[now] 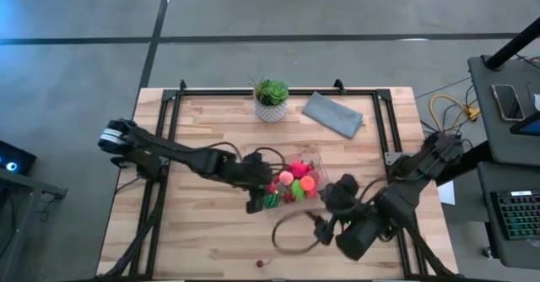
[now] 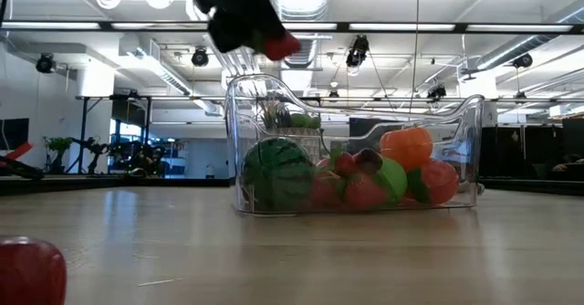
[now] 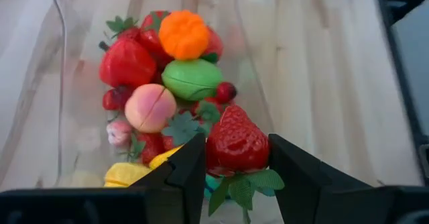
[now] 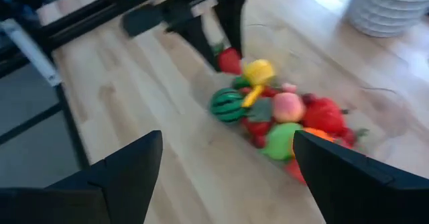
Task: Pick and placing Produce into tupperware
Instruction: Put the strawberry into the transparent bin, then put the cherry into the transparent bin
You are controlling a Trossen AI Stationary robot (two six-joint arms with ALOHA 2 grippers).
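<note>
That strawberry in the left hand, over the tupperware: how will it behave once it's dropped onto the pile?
The strawberry looks glossy, hard and hollow, so probably light and a bit slippery between the left hand fingers. Its rounded body may roll off the heaped produce, though its floppy-looking leaves might slow it inside the tupperware.

wooden table (image 1: 202, 223), tupperware (image 1: 314, 159), plant (image 1: 271, 99), cloth (image 1: 332, 113)

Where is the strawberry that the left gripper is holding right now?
The strawberry sits clamped in the left gripper, hovering over the left end of the tupperware, above the striped melon near the table's centre.
</note>
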